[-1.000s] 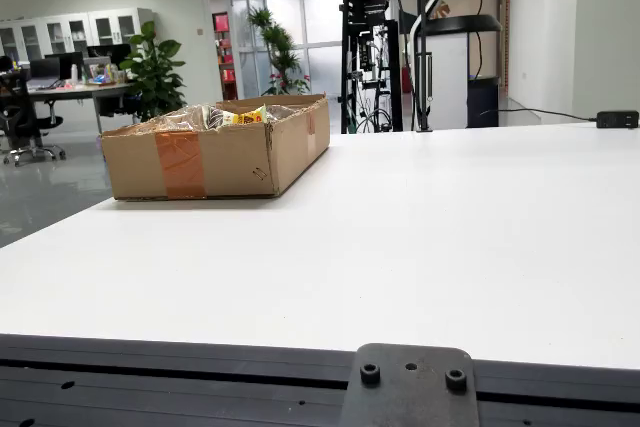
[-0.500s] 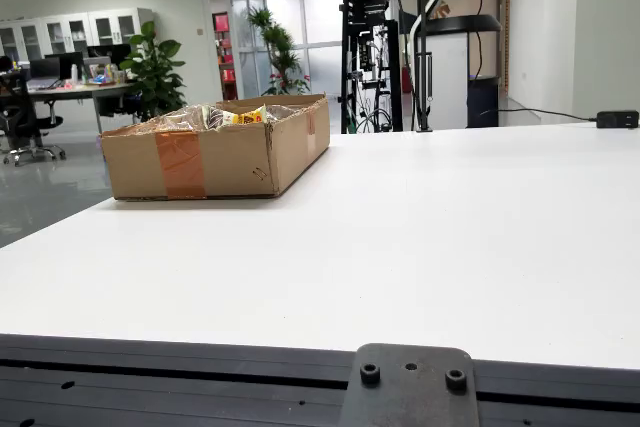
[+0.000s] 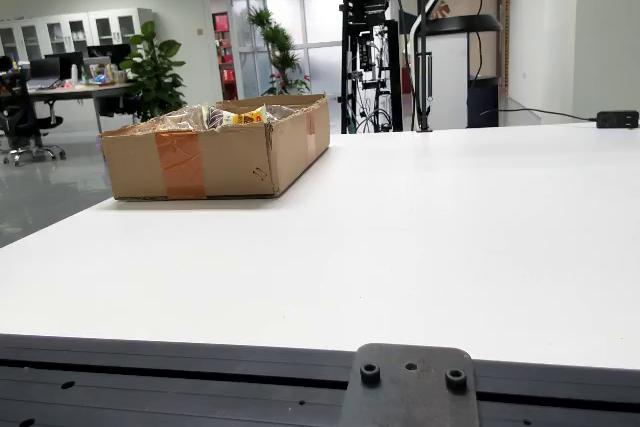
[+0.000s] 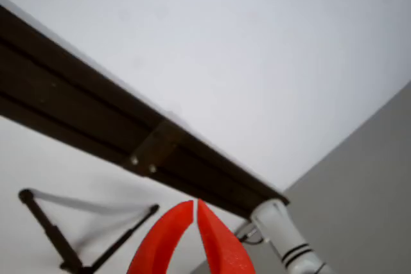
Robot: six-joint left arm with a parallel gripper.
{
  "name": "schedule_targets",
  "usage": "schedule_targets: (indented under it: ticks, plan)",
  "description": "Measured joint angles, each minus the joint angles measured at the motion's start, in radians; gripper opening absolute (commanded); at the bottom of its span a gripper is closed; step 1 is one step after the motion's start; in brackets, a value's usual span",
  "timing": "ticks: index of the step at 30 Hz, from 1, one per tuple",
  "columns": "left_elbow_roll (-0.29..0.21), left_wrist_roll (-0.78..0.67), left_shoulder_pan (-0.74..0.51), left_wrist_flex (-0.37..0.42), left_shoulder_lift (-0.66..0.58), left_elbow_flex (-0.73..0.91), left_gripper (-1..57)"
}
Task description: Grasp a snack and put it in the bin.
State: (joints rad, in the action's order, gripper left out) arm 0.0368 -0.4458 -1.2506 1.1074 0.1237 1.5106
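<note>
A: What's sitting on the table (image 3: 450,237)?

B: A box (image 3: 215,152), toward its far left side in the fixed view. Snacks (image 3: 235,116) are lying inside it, only their tops peeking over the rim; how many is hard to make out.

A: And the gripper (image 4: 194,206)?

B: It's showing only in the riding view, hanging past the table's dark edge rail (image 4: 128,139). The two red fingers (image 4: 164,239) are meeting at the tips, pressed together with nothing between them. Their lower parts are being cut off by the frame.

A: So how are the snacks lying relative to them?

B: Well apart. No snack or box is appearing in the riding view, so I can't tell the direction.

A: Anything else near the fingers?

B: A white post (image 4: 286,239) just beside them, and a thin black stand (image 4: 54,235) farther left, both partly cut off.
</note>
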Motion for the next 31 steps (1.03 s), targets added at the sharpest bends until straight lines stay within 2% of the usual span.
schedule_targets:
  ticks: [8,17,23,31]
  plan:
    - [0.005,0.163,0.105,-0.096,0.002,-0.002,0.3]
    - [0.007,0.222,0.194,-0.122,0.002,-0.003,0.3]
    - [0.008,0.231,0.188,-0.124,0.002,-0.003,0.3]
    - [0.007,0.229,0.107,-0.125,0.004,-0.003,0.3]
